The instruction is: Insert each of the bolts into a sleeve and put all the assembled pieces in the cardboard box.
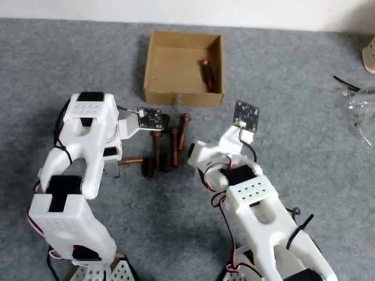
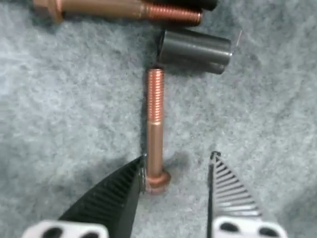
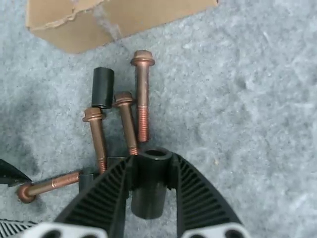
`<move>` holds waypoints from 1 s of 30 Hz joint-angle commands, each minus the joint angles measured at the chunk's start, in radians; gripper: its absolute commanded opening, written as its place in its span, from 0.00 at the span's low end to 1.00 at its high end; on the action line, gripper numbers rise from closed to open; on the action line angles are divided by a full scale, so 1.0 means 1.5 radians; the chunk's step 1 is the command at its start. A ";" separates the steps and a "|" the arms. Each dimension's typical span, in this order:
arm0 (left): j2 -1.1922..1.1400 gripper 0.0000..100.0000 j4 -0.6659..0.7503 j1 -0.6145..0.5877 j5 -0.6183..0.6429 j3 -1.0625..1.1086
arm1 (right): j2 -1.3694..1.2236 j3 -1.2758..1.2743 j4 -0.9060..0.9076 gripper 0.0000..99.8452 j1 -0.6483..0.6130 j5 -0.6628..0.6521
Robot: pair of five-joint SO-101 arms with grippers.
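Clamping a black sleeve (image 3: 148, 193) firmly between its fingers, the right gripper (image 3: 153, 157) sits on the arms' side of the cardboard box (image 1: 181, 98), with the sleeve's open bore turned toward the box. Between this gripper and the box, three loose bolts (image 3: 127, 121) lie roughly side by side on the grey carpet (image 1: 304, 146), heads toward the box. A second sleeve (image 3: 103, 87) lies beside them, nearer the box's front wall. The left gripper (image 2: 177, 157) is spread wide and grasps nothing. A fourth bolt (image 2: 154, 124) lies between its fingers, head against one black finger (image 2: 119, 193), its threaded end pointing at a third sleeve (image 2: 194, 49) just beyond the tip. This bolt lies farther from the box than the cluster does. Inside the box, close to the wall on the right arm's side, rests one assembled piece (image 1: 206, 74), a bolt seated in a sleeve.
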State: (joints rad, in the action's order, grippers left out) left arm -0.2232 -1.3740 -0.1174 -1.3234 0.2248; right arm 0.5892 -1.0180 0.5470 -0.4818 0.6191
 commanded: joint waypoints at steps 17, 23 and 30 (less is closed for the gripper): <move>0.003 0.18 -0.069 -0.018 1.277 -0.113 | 0.003 0.003 -0.021 0.00 0.007 -0.011; 0.003 0.18 -0.101 0.011 1.356 -0.059 | 0.003 0.003 -0.022 0.00 0.007 -0.011; -0.001 0.18 -0.100 0.017 1.508 -0.057 | 0.003 0.003 -0.022 0.00 0.007 -0.011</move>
State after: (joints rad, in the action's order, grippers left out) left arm -0.2263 -1.5167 -0.1097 0.8615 0.1404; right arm 0.5892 -1.0180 0.5470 -0.4818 0.6191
